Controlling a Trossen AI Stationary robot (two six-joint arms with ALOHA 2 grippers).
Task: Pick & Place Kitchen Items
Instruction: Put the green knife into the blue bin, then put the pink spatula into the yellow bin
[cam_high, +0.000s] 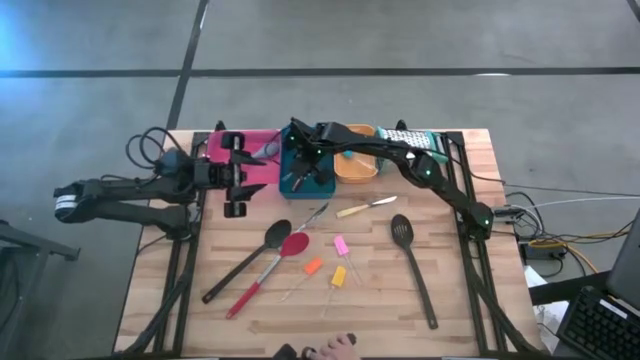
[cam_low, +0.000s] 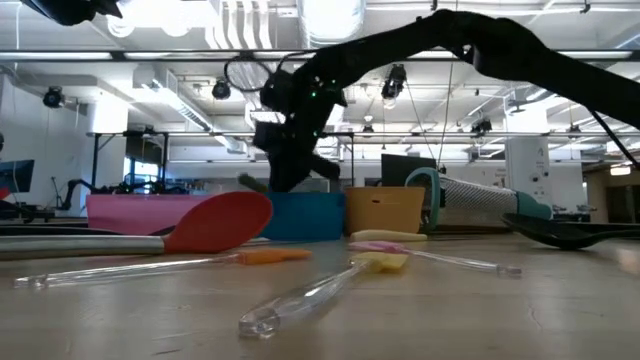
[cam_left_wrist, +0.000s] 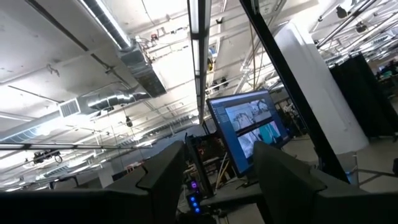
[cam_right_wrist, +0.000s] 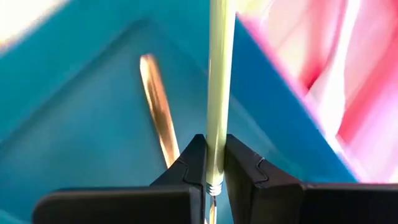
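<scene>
My right gripper (cam_right_wrist: 214, 165) is clamped tight on a thin pale-yellow handle (cam_right_wrist: 219, 81), fingers pinching it from both sides. I'm holding it over the teal tray (cam_high: 300, 165), at about 12 o'clock on the table, and the handle's long axis runs straight out ahead of the fingers toward the tray's wall next to the pink tray (cam_high: 245, 150). A slim brownish utensil (cam_right_wrist: 158, 109) lies on the teal tray's floor beside it. My right arm reaches in from 3 o'clock, stretched across the orange tray (cam_high: 357, 160), wrist tipped downward. My left gripper (cam_high: 236, 172) hangs over the pink tray near 11 o'clock, fingers apart, empty. The black ladle (cam_high: 250, 258), red spoon (cam_high: 272, 268) and black slotted turner (cam_high: 412, 265) lie on the table, mid-board.
</scene>
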